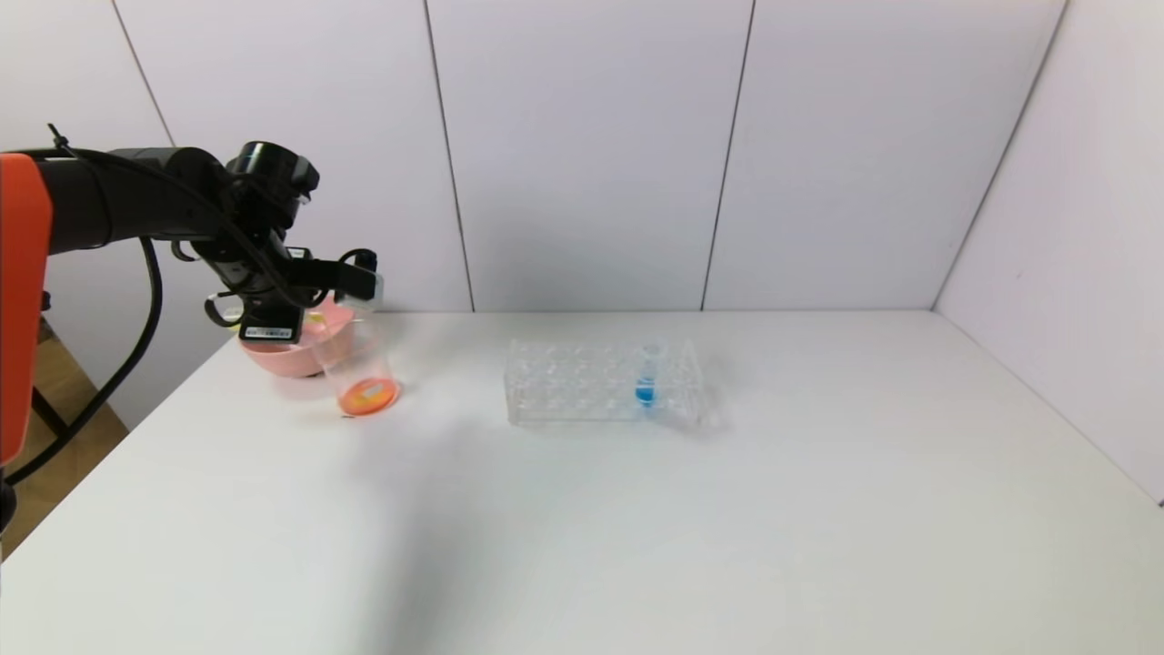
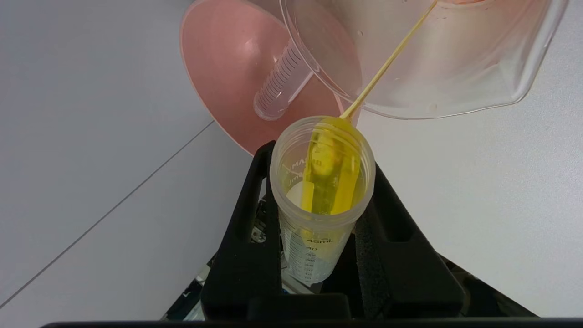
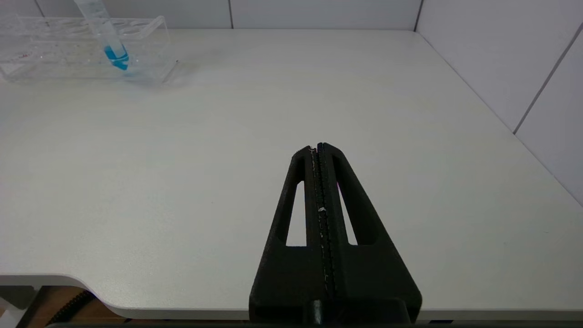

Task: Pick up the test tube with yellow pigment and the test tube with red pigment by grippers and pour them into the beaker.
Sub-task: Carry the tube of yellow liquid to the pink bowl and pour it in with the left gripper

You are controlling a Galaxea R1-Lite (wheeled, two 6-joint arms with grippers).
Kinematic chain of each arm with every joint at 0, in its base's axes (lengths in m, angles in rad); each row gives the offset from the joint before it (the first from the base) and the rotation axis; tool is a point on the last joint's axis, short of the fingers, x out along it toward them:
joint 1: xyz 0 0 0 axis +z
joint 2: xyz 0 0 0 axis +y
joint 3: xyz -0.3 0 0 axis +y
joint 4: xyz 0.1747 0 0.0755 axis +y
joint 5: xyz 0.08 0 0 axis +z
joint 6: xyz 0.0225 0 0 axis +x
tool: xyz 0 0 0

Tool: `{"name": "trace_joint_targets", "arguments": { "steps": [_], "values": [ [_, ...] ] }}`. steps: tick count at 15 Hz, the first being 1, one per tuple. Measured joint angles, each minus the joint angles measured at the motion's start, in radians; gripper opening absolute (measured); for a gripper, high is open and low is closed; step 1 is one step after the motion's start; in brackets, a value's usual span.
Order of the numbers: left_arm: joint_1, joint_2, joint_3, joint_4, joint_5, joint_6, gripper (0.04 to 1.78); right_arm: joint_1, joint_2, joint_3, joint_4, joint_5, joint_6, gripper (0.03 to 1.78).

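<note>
a: what's around the left gripper (image 2: 321, 200)?
b: pink bowl (image 2: 218, 68) w/ an empty tube (image 2: 282, 84) lying in it, right behind the beaker (image 1: 356, 364). gripper's clamped on the test tube with yellow pigment (image 2: 322, 196), tipped over the beaker rim, thin yellow stream running in (orange liquid at the bottom).
a: rest of the table (image 1: 637, 528)?
b: white top, pale panel walls. clear rack (image 1: 600, 382) mid-table w/ a blue tube (image 1: 647, 375), well apart. right gripper (image 3: 319, 150) pressed shut, empty, near the front edge
</note>
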Motion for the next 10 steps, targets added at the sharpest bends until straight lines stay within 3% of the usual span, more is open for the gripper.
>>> {"name": "trace_joint_targets", "arguments": {
  "steps": [10],
  "values": [
    [-0.009,-0.001,0.0,-0.008,0.019,0.001,0.47,0.0,0.0,0.0,0.0,0.0,0.0,0.11]
  ]
}}
